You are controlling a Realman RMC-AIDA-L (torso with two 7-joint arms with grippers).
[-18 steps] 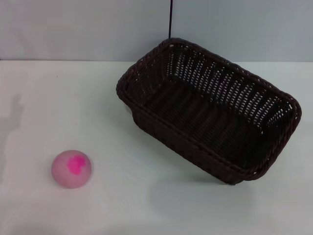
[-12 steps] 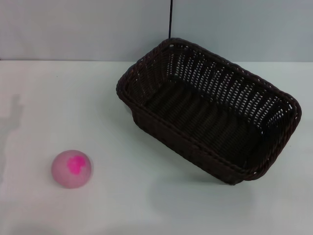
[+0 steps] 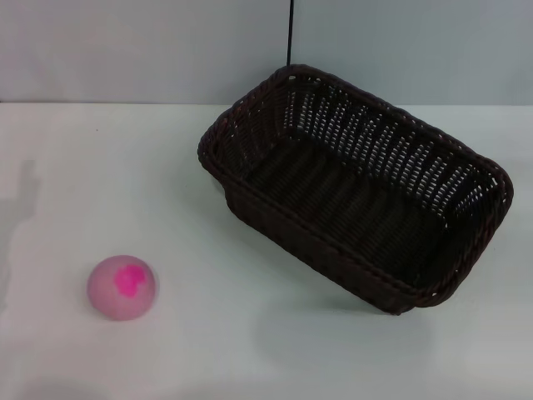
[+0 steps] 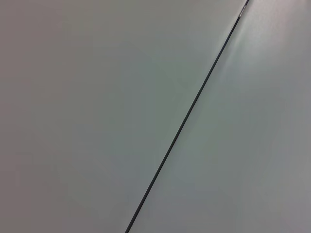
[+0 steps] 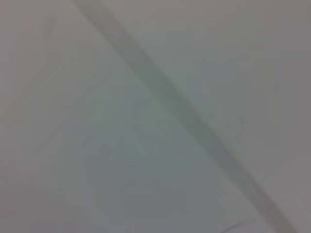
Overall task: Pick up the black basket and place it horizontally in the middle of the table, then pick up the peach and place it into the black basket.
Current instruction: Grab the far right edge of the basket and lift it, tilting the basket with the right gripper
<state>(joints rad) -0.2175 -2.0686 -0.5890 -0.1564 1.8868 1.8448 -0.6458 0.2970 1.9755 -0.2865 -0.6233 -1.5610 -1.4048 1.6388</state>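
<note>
The black basket (image 3: 358,208) lies on the white table (image 3: 216,333) to the right of centre, turned at a slant, its far-left corner near the back wall and its near-right corner toward the table's right side. It is empty inside. The peach (image 3: 122,287), pale pink with a magenta blotch on top, rests at the near left, well apart from the basket. Neither gripper shows in the head view. Both wrist views show only a pale surface crossed by a darker line or band.
A pale wall runs along the table's back edge, with a thin dark vertical seam (image 3: 291,33) above the basket. In the left wrist view a thin dark line (image 4: 187,116) crosses a plain pale surface. Bare tabletop lies between peach and basket.
</note>
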